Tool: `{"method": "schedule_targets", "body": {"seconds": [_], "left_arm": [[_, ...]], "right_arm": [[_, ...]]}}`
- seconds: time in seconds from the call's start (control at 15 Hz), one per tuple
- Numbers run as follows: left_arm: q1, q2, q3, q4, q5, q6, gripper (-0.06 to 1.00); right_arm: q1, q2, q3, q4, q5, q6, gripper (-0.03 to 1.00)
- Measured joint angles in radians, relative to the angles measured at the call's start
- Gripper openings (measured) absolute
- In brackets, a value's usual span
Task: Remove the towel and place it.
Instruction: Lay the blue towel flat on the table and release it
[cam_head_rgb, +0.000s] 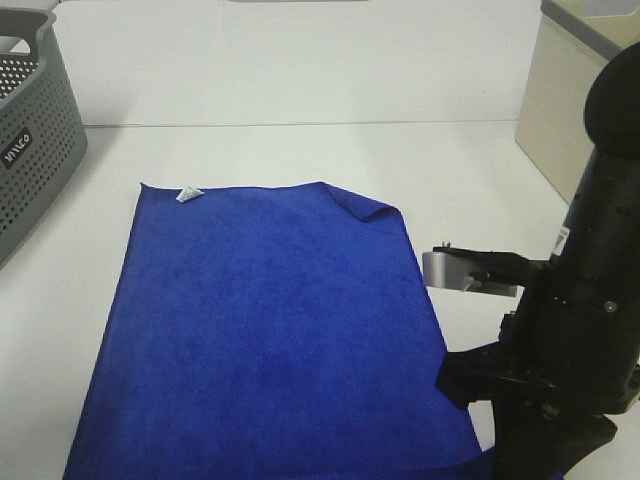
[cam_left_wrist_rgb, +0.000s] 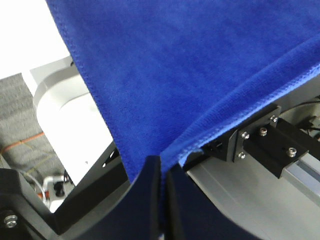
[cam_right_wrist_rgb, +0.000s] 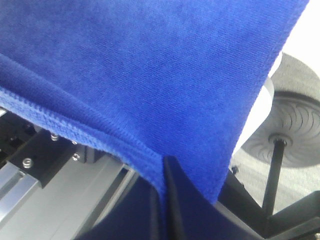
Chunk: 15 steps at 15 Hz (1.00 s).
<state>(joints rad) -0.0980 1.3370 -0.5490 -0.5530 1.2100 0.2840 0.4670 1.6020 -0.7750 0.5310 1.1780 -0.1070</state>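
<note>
The royal-blue towel lies spread flat on the white table, with its white tag at the far left corner and the far right corner folded over. In the left wrist view my left gripper is shut on the towel's hemmed near edge. In the right wrist view my right gripper is shut on the towel's near edge too. Both fingertip pairs are hidden in the exterior high view. Only the right arm shows there, beside the towel's near right corner.
A grey perforated basket stands at the far left of the table. A beige box stands at the far right. An aluminium rail of the table frame and the floor show below the towel's edge in the wrist views.
</note>
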Motion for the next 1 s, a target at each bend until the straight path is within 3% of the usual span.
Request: {"method": "schedule_targets", "body": {"seconds": [0.73,1.0], "left_arm": [[-0.005,0.301,-0.042,0.001,-0.006,0.02,0.0],[-0.104,0.403,-0.055,0.028,-0.052,0.023,0.0]], "right_arm": [[0.0,0.32,-0.003,0.041,-0.031,-0.139,0.02],[-0.005,0.328,-0.002,0.028,-0.038,-0.154,0.02]]}}
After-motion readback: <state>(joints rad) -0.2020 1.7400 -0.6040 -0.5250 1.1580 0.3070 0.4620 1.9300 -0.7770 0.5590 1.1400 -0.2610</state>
